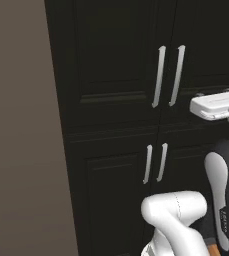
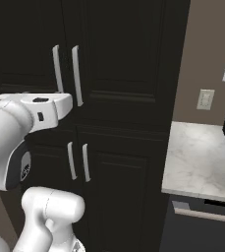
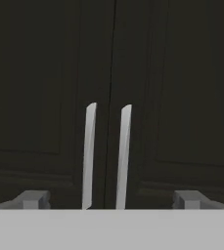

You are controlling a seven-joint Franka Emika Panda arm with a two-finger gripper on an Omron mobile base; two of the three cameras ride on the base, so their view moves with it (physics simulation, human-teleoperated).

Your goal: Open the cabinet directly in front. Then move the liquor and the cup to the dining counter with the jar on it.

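the cabinet (image 1: 121,65) stands directly ahead, both tall doors shut, its two long pale handles (image 1: 168,76) side by side at the centre seam. below them sit shorter doors with shorter paired handles (image 1: 155,163). in the hand view the gripper (image 3: 111,199) faces the long handles, its fingertips (image 3: 31,199) spread wide apart and holding nothing, still short of the doors. to the right, a marble counter (image 2: 202,157) lies under a wall outlet (image 2: 205,99).

Arm raised, forearm extended forward level; end effector (image 3: 111,199) fingers (image 3: 33,199) spread wide apart, holding nothing.
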